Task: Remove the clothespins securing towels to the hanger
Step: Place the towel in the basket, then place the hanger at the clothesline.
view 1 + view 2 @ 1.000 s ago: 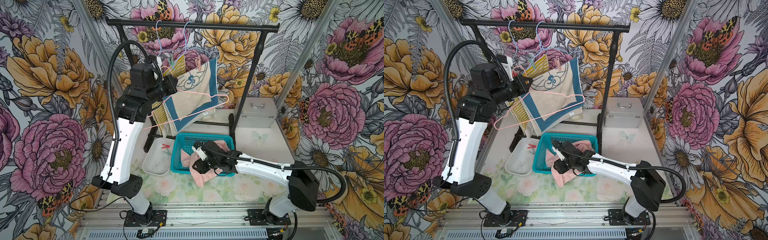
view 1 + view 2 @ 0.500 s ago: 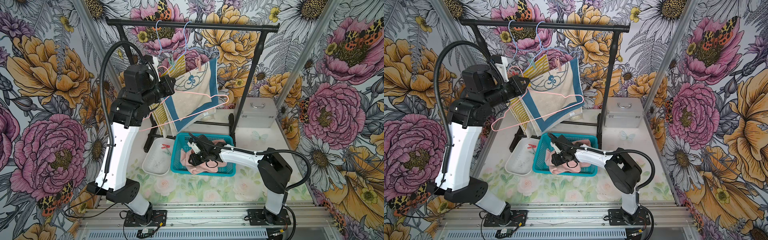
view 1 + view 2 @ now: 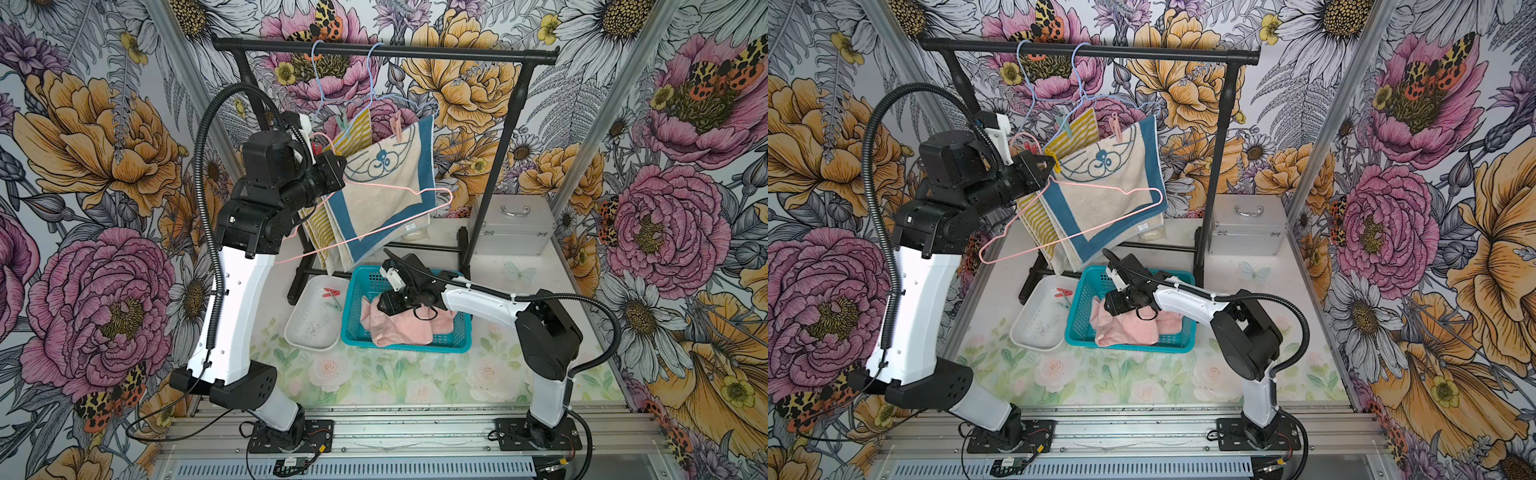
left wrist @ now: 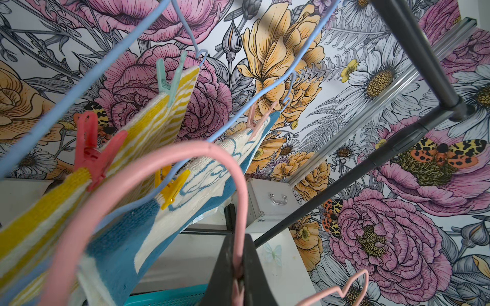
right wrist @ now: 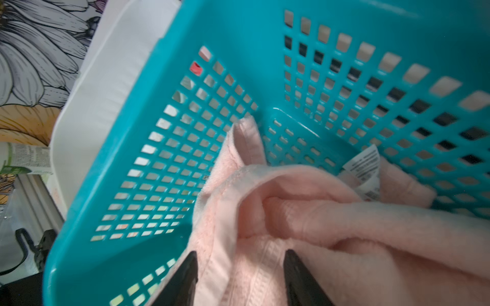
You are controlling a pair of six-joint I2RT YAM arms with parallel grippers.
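Four clothespins [image 3: 398, 124] still pin towels to the blue hangers [image 4: 79, 79]: a mint green clip [image 4: 169, 79] and red clip [image 4: 92, 151] on the striped towel [image 4: 39, 212], a yellow clip [image 4: 171, 185] and pale pink clip [image 4: 256, 119] on the blue-bordered towel [image 3: 386, 183]. Two more lie in the white tray [image 3: 307, 332]. The left gripper [image 4: 238, 267] is clamped on the bare pink hanger [image 4: 185, 153], probably keeping it clear. The right gripper [image 5: 240, 278] stands with its fingers apart over the pink towel [image 5: 318, 212] in the teal basket [image 5: 238, 39], seemingly about to grasp it. A second ago that towel draped over the basket's front rim; now it lies gathered inside.
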